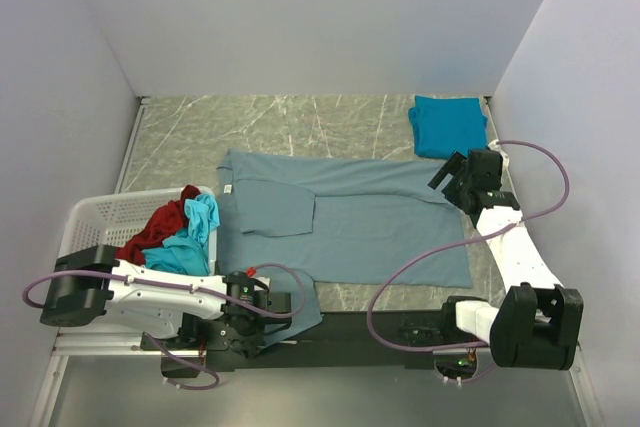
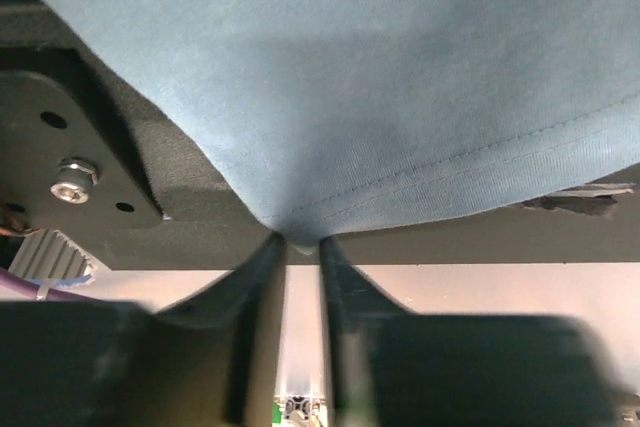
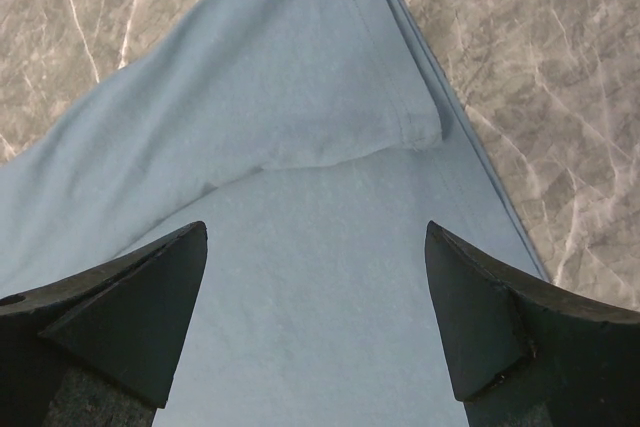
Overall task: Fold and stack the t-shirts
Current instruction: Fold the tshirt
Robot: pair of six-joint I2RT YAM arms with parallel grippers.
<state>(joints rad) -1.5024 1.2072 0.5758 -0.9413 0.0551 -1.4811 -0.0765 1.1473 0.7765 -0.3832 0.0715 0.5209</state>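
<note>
A large dusty grey-blue t-shirt [image 1: 350, 222] lies spread on the marble table, only the far sleeve folded inward. My left gripper [image 1: 262, 309] is at the near edge, shut on the corner of the shirt's near sleeve [image 2: 298, 227], which droops over the black base plate. My right gripper [image 1: 455, 175] hovers open above the shirt's far right part; in the right wrist view the folded-over far side lies ahead of the open fingers [image 3: 140, 297]. A folded teal-blue t-shirt [image 1: 446, 125] lies at the far right corner. Red [image 1: 155, 229] and turquoise [image 1: 195, 237] shirts sit in the basket.
The white lattice laundry basket [image 1: 105, 219] stands at the left edge of the table. Grey walls close in left, right and behind. Purple cables loop from both arms. The black base plate [image 2: 70, 137] with bolts lies under the left gripper.
</note>
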